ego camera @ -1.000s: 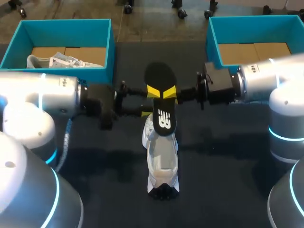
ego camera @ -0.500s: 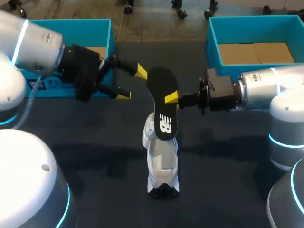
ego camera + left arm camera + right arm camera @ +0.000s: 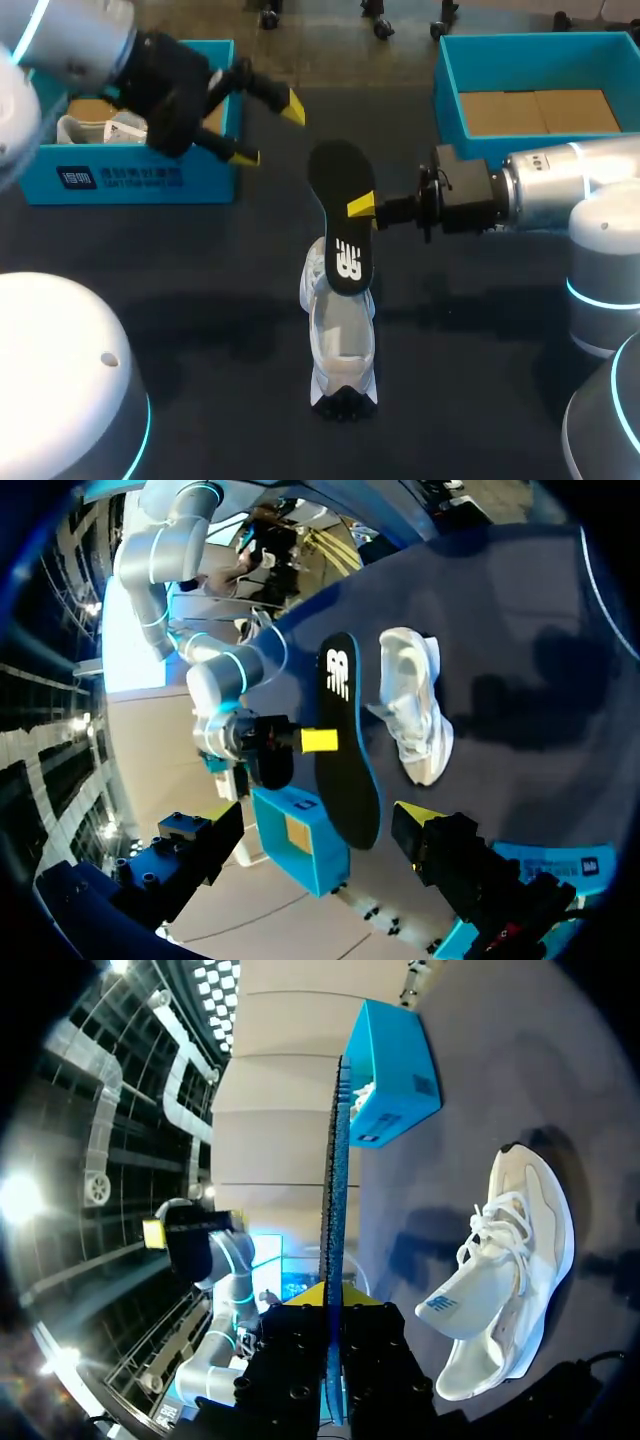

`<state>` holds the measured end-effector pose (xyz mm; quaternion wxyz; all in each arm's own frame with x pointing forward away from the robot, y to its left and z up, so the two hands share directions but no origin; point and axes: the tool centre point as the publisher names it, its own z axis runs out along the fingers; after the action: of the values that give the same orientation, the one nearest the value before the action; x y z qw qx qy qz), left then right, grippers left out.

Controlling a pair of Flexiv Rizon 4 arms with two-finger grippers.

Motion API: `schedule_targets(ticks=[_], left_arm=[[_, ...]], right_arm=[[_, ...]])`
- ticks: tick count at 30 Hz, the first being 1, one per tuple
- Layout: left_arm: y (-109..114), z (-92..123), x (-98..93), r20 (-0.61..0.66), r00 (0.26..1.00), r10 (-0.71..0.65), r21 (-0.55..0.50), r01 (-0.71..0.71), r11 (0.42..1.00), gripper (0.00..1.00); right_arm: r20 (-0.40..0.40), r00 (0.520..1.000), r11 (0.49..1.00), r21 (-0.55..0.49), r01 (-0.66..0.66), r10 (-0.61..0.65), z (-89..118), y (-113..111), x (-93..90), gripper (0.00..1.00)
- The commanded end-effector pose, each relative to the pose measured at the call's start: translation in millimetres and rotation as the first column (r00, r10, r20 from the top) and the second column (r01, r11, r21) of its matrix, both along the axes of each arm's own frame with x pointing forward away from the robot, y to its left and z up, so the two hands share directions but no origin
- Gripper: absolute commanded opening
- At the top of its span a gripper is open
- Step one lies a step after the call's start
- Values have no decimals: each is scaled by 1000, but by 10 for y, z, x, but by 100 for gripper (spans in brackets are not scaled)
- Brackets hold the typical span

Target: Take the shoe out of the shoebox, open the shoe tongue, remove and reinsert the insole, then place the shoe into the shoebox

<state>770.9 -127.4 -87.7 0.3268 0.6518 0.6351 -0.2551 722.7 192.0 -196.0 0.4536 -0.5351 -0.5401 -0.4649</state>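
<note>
Clamping insole (image 3: 339,180), right tool (image 3: 362,207) (left tool (image 3: 269,132) aloft)

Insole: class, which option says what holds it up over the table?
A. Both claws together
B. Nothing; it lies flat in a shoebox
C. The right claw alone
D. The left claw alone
C: the right claw grips the insole at its edge, while the left claw hangs open and apart from it, by the left shoebox.

From above, the insole (image 3: 343,225) covers the far end of the shoe (image 3: 340,345) and hides one finger of the right tool (image 3: 360,207). The left arm (image 3: 70,40) blocks part of a second shoe (image 3: 88,128) inside the left box (image 3: 140,180).
</note>
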Motion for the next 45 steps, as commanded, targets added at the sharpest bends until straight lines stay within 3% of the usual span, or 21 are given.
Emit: schedule_targets(ticks=[1,9,25,45], left_arm=[[-118,58,121,26,998,56,325,-61,944,100],[-186,38,133,36,998,55,334,-64,940,100],[-521,307,359,12,1000,12,273,-15,962,100],[-531,322,360,12,1000,8,268,-11,963,100]], right_arm=[[0,1000,1000,-4,2,-2,3,16,-4,0],[0,1000,1000,-4,2,-2,3,16,-4,0],[0,1000,1000,-4,2,-2,3,16,-4,0],[0,1000,1000,-4,2,-2,3,16,-4,0]])
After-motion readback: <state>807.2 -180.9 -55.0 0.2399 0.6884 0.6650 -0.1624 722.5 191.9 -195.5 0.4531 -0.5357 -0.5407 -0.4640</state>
